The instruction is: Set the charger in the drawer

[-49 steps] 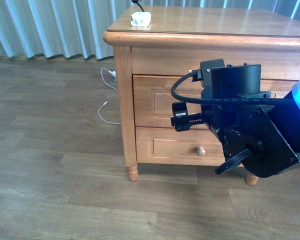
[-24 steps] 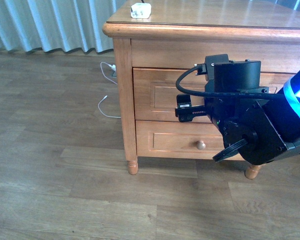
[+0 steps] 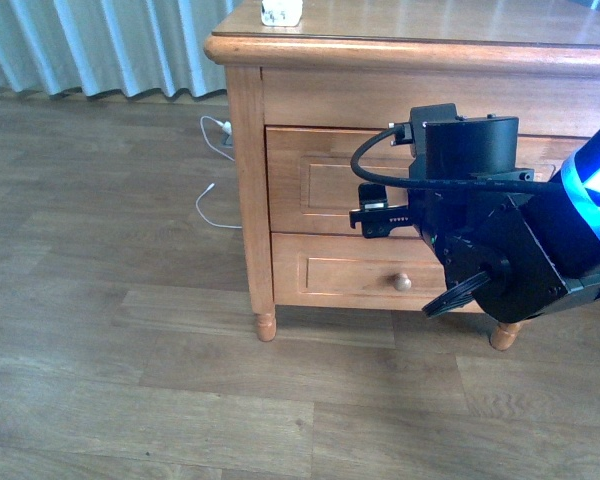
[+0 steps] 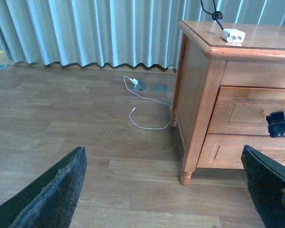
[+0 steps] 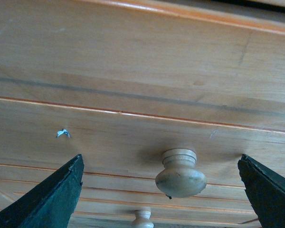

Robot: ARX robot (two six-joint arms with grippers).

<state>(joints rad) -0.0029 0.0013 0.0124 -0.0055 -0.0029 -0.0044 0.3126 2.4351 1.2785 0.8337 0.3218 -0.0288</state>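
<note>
Charger (image 3: 281, 12) sits on the cabinet (image 3: 242, 150) top, at eleven o'clock from your right gripper (image 5: 160, 164), which is spread wide before the shut drawer's (image 3: 312, 182) knob (image 5: 180, 173). Your left gripper (image 4: 164, 190) is spread too.

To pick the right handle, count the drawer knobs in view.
2. Upper knob on the upper drawer, facing the right end effector; lower knob on the lower drawer. The arm could hide others.

right hand (image 5: 160, 161) moved closer, toward drawer (image 3: 315, 185) knob (image 5: 180, 175)
</note>
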